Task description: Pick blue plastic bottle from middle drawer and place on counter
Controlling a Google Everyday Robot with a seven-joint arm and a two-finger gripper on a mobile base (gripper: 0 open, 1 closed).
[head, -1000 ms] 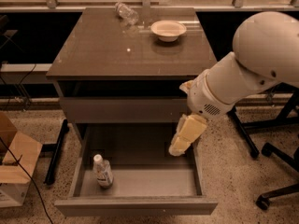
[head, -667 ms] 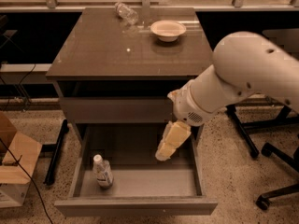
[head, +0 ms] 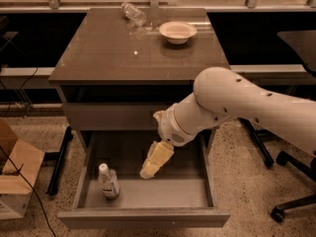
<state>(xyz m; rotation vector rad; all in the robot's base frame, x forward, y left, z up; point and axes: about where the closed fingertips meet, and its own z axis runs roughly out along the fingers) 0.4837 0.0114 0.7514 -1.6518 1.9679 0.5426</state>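
Camera view: the cream gripper (head: 147, 171) has swung left into the grey middle drawer (head: 163, 194), nearing the white-capped blue plastic bottle (head: 108, 181). It is open.

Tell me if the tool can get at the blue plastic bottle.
Probably yes: the middle drawer stands open, the tool hangs over its interior, and nothing lies between it and the blue plastic bottle.

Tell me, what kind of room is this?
Probably an office or lab: a rolling chair base, a cardboard box, and a cabinet with its middle drawer open. The gripper hangs over that drawer, near the blue plastic bottle.
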